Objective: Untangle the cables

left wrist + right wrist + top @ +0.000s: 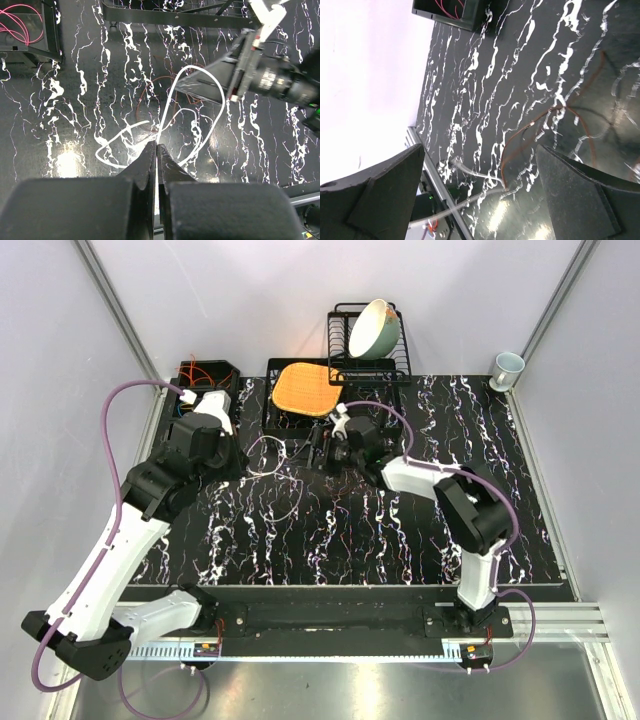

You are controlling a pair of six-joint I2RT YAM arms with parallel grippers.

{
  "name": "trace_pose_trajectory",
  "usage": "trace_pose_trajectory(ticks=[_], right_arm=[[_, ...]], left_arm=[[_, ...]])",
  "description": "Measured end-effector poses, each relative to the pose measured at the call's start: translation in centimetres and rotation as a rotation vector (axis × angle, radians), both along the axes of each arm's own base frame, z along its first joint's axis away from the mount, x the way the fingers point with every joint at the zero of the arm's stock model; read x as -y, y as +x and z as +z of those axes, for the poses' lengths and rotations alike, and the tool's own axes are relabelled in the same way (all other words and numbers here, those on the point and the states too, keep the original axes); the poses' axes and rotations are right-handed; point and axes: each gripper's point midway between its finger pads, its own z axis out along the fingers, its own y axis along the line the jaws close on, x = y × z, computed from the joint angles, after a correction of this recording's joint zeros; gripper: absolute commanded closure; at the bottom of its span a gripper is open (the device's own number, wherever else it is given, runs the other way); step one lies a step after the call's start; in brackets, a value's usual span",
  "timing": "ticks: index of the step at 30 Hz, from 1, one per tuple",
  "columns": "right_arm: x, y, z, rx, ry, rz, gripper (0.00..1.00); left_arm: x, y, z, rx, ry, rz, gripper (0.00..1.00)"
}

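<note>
Marbled table (330, 540) bears a bin (232, 368) of red cables (198, 372) (bowl (373, 328) in rack (370, 368)).

Two matching arms on show: the left arm (100, 560) has long white links joined by chunky black joint housings, and the right arm (470, 510) wears the same white and black. A lilac hose (130, 390) loops off each one. Black bases (80, 645) sit at the near edge, with a short red lead (218, 632) by each.

The left gripper (156, 145) has two matte black fingers, wedge-shaped and narrowing to thin tips. The right gripper (479, 150) has wedge-shaped black fingers too, with narrow tips. Side-on, its wrist is a ringed black cylinder (280, 80) with a white bracket (267, 15) and a small green light (312, 105).
</note>
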Motion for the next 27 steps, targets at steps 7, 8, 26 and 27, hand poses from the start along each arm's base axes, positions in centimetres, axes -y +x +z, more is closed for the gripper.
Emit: trace_pose_trajectory(ticks=[7, 8, 26, 27], right_arm=[[-2.5, -0.3, -2.1, -0.06, 0.003, 0.04, 0.21], [-2.7, -0.4, -2.4, -0.068, 0.001, 0.045, 0.25], [-2.6, -1.2, -5.1, -0.133, -0.053, 0.054, 1.0], [-2.5, -1.2, -5.3, -0.135, -0.06, 0.053, 1.0]], left_arm=[[0.1, -0.2, -0.2, -0.008, -0.002, -0.008, 1.0], [0.1, -0.2, -0.3, -0.008, -0.002, -0.008, 1.0], [-0.2, -0.6, -0.3, -0.002, 0.003, -0.013, 1.0], [-0.2, -0.6, -0.3, 0.0, 0.005, -0.014, 1.0]])
